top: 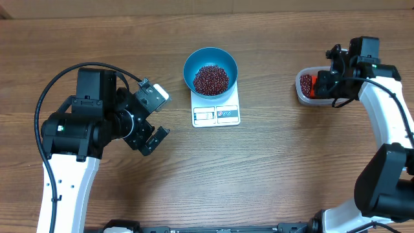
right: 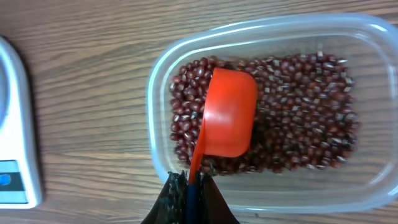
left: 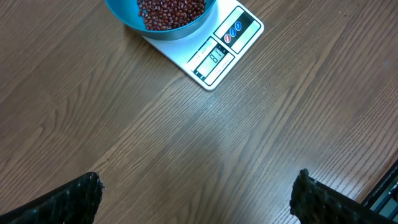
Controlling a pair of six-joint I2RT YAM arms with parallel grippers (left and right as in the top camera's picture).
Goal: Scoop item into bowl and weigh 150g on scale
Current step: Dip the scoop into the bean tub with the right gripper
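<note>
At the left, the left arm is bent over the brown wood-grain table (top: 291,168). Its wrist is turned toward the middle, and the left gripper (top: 160,115) hangs above the wood with its jaws spread wide, holding nothing. Near it to the right lies the small flat white rectangular scale (top: 216,115). The round deep blue plastic bowl (top: 189,68) stands on the scale's far half, and the dark red-maroon beans (top: 211,79) are heaped inside it. Well apart, at the right, the right arm reaches up along the table edge to a clear rounded-rectangular plastic tub (right: 373,180). The right gripper (right: 191,186) is clamped on the handle of a small red-orange measuring cup (right: 230,118), which rests on more beans (right: 298,112) in the tub. There are two arms, one bowl, one scale, one tub, one cup and two bean heaps.
</note>
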